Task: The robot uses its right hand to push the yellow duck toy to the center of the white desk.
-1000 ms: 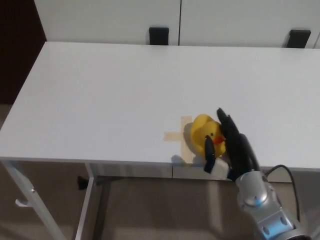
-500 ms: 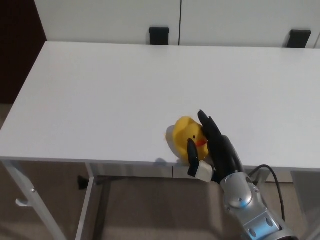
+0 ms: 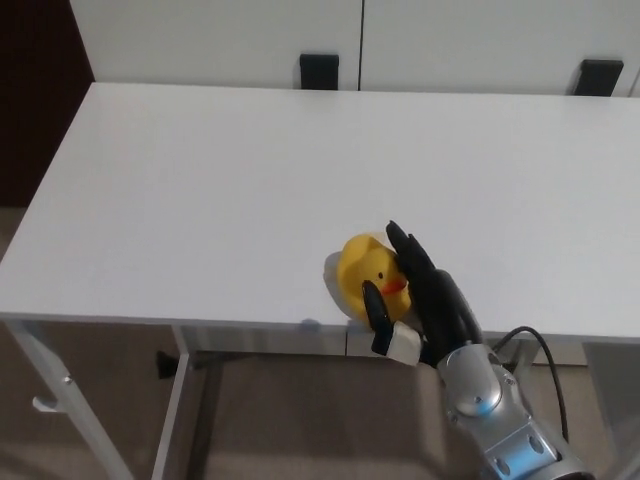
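Right hand (image 3: 420, 300), fingers straight and together, touches the yellow duck toy (image 3: 366, 274) (beak facing it).

The duck toy (image 3: 367, 274) sits on the desk (image 3: 200, 190) near its front edge; the right hand (image 3: 420, 295) touches it — on its right side.

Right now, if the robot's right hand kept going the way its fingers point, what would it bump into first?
The right hand already rests against the duck. Past its fingertips lies only bare desk, as far as I can see.
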Available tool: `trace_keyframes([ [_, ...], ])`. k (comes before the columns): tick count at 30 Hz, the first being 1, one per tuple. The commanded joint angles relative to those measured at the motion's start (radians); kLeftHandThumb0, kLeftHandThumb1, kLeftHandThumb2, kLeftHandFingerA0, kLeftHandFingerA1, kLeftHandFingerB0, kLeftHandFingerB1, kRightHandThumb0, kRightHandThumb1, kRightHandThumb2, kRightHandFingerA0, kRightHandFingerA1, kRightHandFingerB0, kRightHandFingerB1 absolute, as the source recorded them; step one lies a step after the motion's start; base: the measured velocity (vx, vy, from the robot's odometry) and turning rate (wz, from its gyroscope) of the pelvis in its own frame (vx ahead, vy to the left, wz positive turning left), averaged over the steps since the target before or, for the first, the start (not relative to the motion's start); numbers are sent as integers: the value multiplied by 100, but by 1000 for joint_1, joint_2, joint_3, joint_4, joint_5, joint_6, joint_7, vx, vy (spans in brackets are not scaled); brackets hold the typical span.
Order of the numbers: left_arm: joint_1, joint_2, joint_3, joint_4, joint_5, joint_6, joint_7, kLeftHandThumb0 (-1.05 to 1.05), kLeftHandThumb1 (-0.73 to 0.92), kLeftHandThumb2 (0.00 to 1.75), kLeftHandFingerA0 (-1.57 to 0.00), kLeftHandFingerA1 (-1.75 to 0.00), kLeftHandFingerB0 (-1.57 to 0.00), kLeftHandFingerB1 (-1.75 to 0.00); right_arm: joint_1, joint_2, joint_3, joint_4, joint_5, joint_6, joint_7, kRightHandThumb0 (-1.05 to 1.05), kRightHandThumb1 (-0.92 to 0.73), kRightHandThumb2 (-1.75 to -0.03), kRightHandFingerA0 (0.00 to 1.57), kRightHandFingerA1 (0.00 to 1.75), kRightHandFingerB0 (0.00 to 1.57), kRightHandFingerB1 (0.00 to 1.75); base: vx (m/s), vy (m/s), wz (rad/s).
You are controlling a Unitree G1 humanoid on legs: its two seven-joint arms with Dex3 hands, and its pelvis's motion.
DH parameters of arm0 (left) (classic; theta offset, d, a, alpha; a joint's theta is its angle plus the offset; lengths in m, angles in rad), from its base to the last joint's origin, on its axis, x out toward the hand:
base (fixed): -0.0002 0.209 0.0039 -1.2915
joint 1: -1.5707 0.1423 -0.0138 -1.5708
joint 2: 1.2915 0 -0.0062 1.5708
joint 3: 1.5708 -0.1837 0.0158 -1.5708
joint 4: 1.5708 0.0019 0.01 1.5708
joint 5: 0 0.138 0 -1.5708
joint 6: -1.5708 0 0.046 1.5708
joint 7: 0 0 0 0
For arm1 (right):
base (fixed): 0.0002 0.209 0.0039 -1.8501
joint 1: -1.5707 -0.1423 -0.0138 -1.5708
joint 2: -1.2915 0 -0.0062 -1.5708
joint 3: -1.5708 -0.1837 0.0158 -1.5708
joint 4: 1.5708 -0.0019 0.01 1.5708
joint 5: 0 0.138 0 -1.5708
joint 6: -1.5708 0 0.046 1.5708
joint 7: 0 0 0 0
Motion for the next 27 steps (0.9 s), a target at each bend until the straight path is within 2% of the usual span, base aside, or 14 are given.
trace_keyframes([
  [1, 14, 3, 0, 3, 8, 3, 1, -15, 66, 72, -87, -72, -82, -59, 30, -47, -25, -63, -133, 8, -276, -100, -85, -100, 0, 0, 0, 0, 0, 0, 0],
  [9, 23, 4, 1, 3, 7, -11, 3, -17, 65, 68, -87, -78, -83, -64, 71, -158, -109, -210, -177, -3, -347, -97, -86, -99, 0, 0, 0, 0, 0, 0, 0],
  [11, 22, 4, 1, 10, 8, -8, 0, -16, 65, 70, -88, -74, -83, -60, 92, -230, -159, -265, -177, -48, -351, -93, -92, -89, 0, 0, 0, 0, 0, 0, 0],
  [13, 20, 4, 0, 15, 8, -4, -2, -16, 65, 70, -88, -74, -83, -60, 112, -286, -198, -306, -167, -86, -337, -93, -92, -89, 0, 0, 0, 0, 0, 0, 0],
  [14, 18, 4, -1, 18, 11, -1, -1, -16, 65, 69, -88, -74, -83, -59, 123, -319, -220, -321, -159, -108, -329, -98, -85, -98, 0, 0, 0, 0, 0, 0, 0],
  [17, 16, 4, -3, 21, 13, 2, 2, -16, 65, 69, -88, -74, -83, -59, 134, -350, -240, -334, -153, -127, -323, -98, -85, -98, 0, 0, 0, 0, 0, 0, 0],
  [18, 14, 4, -5, 22, 15, 5, 2, -19, 67, 62, -88, -74, -82, -59, 178, -417, -282, -350, -142, -170, -306, -93, -92, -86, 0, 0, 0, 0, 0, 0, 0],
  [19, 12, 5, -6, 23, 16, 7, 2, -19, 67, 62, -88, -74, -82, -59, 210, -463, -310, -361, -134, -199, -295, -93, -92, -86, 0, 0, 0, 0, 0, 0, 0],
  [20, 12, 7, -7, 21, 17, 7, 2, -19, 67, 64, -88, -75, -81, -59, 261, -525, -353, -368, -119, -236, -275, -95, -92, -91, 0, 0, 0, 0, 0, 0, 0],
  [21, 14, 11, -10, 19, 20, 6, 4, -19, 68, 63, -88, -75, -83, -59, 335, -601, -426, -329, -59, -302, -223, -105, -84, -115, 0, 27, 0, 17, 0, 0, 0],
  [23, 16, 13, -13, 17, 22, 4, 5, -19, 68, 63, -88, -75, -83, -59, 382, -646, -473, -298, -16, -345, -188, -105, -84, -115, 0, 27, 0, 17, 0, 0, 0],
  [24, 20, 16, -10, 18, 20, -3, 7, -18, 64, 67, -90, -79, -85, -64, 438, -692, -529, -245, 36, -375, -141, -105, -79, -107, 0, 28, 0, 22, 0, 0, 0],
  [26, 24, 18, -6, 20, 15, -10, 10, -18, 64, 67, -90, -79, -85, -64, 485, -726, -576, -193, 82, -396, -98, -105, -79, -107, 0, 28, 0, 22, 0, 0, 0],
  [27, 24, 21, -5, 20, 14, -8, 7, -19, 63, 67, -90, -79, -84, -63, 514, -744, -611, -125, 124, -457, -71, -63, -70, -73, 0, 0, 0, 2, 0, 0, 0],
])
